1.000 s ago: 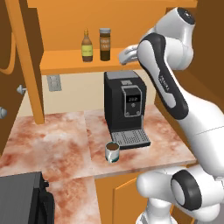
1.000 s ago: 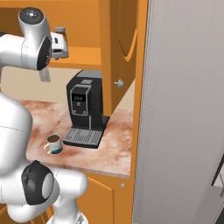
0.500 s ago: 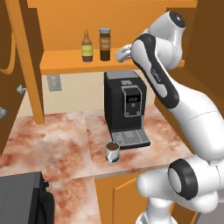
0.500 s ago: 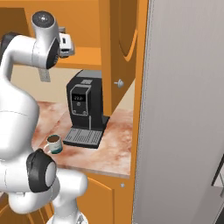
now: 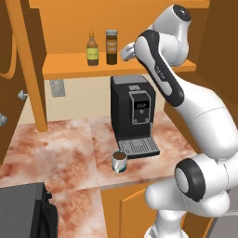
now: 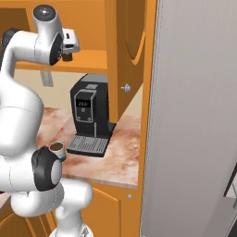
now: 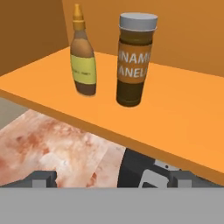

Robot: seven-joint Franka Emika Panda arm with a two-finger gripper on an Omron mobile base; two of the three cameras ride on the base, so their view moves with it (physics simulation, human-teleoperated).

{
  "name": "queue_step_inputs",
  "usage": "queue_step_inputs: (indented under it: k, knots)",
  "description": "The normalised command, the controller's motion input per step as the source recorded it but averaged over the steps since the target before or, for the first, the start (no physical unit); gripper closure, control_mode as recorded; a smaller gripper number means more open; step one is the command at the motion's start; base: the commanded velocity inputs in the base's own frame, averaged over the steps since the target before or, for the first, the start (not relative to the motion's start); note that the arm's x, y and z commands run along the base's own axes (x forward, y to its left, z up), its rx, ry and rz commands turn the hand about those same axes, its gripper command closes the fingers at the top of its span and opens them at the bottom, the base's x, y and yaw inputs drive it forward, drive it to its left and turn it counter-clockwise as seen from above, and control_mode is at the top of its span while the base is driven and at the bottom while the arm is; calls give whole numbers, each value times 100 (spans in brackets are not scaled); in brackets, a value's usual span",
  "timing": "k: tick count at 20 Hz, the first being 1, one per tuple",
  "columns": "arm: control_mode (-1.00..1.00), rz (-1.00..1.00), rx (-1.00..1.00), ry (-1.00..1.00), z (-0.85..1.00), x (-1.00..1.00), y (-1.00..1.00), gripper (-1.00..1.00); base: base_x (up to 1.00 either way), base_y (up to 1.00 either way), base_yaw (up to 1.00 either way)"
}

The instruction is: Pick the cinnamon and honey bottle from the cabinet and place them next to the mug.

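Glossy white rounded arm segments with dark grey joints and black bands

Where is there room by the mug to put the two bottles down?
Bare marble lies left of the mug, out toward the cabinet side panel. Right of it is crowded: the coffee machine and its drip tray stand close.

honey bottle [image 5: 92, 49] left of cinnamon [image 5: 111, 47] on cabinet [image 5: 69, 64] shelf, mug [image 5: 119, 161] before coffee machine [image 5: 132, 114]

two base views flanking the arm, hand view near cabinet [image 7: 183, 113] shelf
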Motion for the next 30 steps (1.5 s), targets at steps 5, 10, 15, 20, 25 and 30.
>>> queue_step_inputs:
  k: [5, 10, 15, 20, 25, 30]
  knots:
    - [-100, 0, 0, 0, 11, -2, 9, -100, 0, 0, 0]
    - [-100, 0, 0, 0, 0, 0, 18, -100, 0, 0, 0]
    - [-100, 0, 0, 0, 0, 20, 20, -100, 0, 0, 0]
    - [-100, -1, 0, 0, -1, 43, 14, -100, 0, 0, 0]
    - [-100, -7, 0, 0, 0, 38, -1, -100, 0, 0, 0]
    - [-100, -8, 0, 0, 0, 5, -30, -100, 0, 0, 0]
